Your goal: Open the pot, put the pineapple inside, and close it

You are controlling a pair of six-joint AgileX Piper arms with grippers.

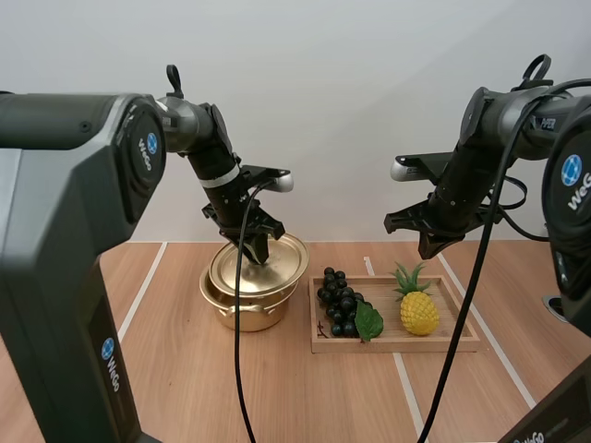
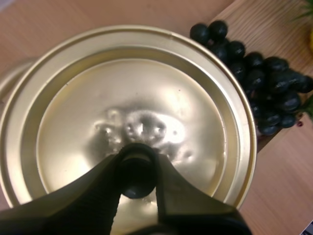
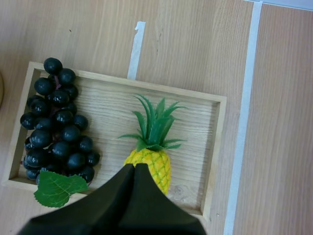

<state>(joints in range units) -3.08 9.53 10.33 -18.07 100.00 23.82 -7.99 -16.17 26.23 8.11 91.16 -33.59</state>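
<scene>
Lid (image 1: 259, 265) is held just above the pot (image 1: 242, 312), seemingly tilted. Its knob (image 2: 137, 172) is pinched by our left end effector (image 1: 259, 249), which reaches down from above. Pot stands on the desk (image 1: 185, 369) just left of the wooden tray (image 1: 462, 344). Pineapple (image 1: 419, 312) lies in the tray's right half, beside the grapes (image 1: 340, 303), crown pointing away from us. Our right end effector (image 1: 431, 245) hangs above it, fingers pressed together; we judge it the nearer arm.
</scene>
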